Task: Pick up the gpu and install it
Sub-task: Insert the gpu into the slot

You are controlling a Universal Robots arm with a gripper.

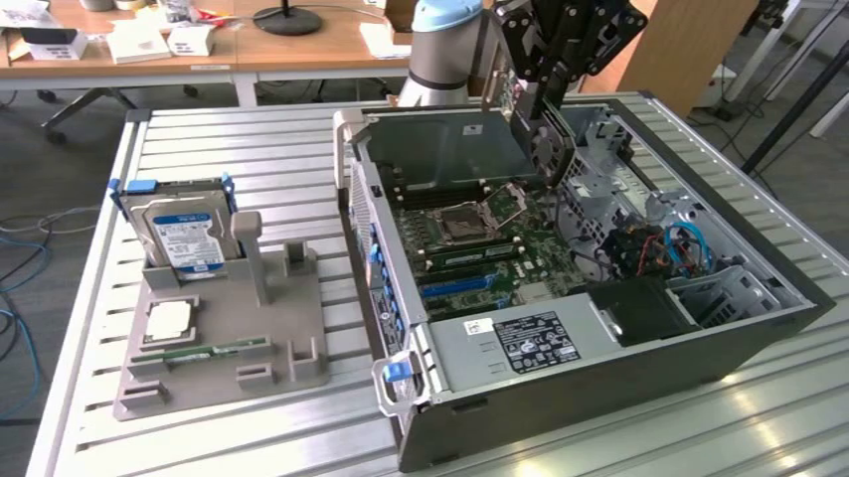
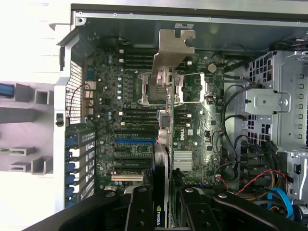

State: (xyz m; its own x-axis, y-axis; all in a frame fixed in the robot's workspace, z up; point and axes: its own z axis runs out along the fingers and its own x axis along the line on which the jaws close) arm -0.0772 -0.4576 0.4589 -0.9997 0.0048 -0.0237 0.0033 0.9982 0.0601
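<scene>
Slatted metal table (image 1: 239, 149), carrying two lots. Nearest, at the exterior view's right: open computer case (image 1: 637, 397) lying on its side, with a power supply (image 1: 531, 343) bearing a black label at its near end. At the exterior view's left, apart from the case: grey holder tray (image 1: 285, 318). A narrow green RAM stick (image 1: 199, 351) lies flat in its near part, a square processor (image 1: 170, 320) just behind that, and a blue-labelled hard drive (image 1: 186, 234) stands upright at its far end. Middle of the case: motherboard (image 2: 130, 120) with its processor socket (image 1: 467, 224), and bundled cables (image 1: 663, 248) to the exterior view's right. Far part of the case: gpu (image 2: 169, 120), held on edge, hanging below the gripper (image 2: 166, 207) over the motherboard, silver bracket (image 2: 174, 48) at the end away from the gripper. Whether the card touches the board cannot be told. The black fingers (image 2: 139, 211) are clamped on the card's upper end, one on each side, NVIDIA label between them. Beyond the table: arm base (image 1: 444, 50) and wooden desks (image 1: 265, 50).
</scene>
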